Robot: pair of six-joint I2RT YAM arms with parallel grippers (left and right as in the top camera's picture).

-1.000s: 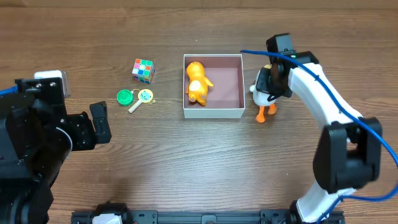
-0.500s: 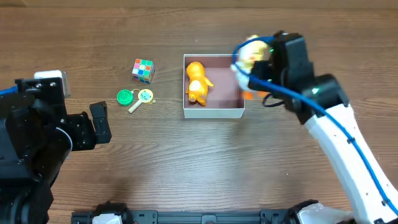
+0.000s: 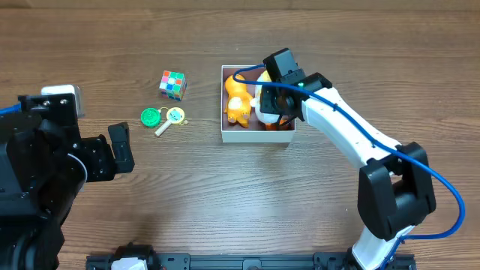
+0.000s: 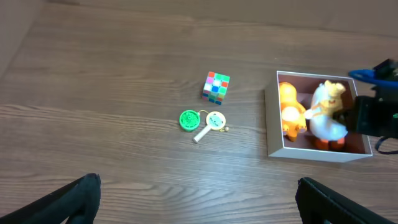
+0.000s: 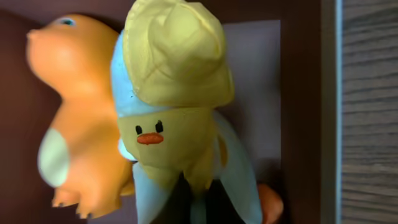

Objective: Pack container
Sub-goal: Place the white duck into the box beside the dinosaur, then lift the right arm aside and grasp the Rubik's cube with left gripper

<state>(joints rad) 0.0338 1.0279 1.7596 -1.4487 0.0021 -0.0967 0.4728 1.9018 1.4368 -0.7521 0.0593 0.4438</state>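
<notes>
The container [image 3: 257, 136] sits near the far edge of the desk, about midway between the left and right edges. An orange dinosaur figure [image 3: 238, 101] lies along its left inner wall. The right gripper [image 3: 274, 101] reaches into the box and looks clamped on a white duck plush in a yellow hat [image 4: 326, 115]. The duck's orange feet are down by the floor on the right half, and its body presses against the figure. By this showing, one toy is packed and a second is all but placed, needing only release. Two items wait on the bare wood to the left of the box, toward the far edge: a Rubik's cube [image 3: 172, 85] and, just nearer the front, a green-and-yellow keychain toy [image 3: 163, 118]. The left gripper [image 3: 121, 148] hangs by the left edge, its jaws spread wide and holding nothing; those two pieces seem to be its share.
</notes>
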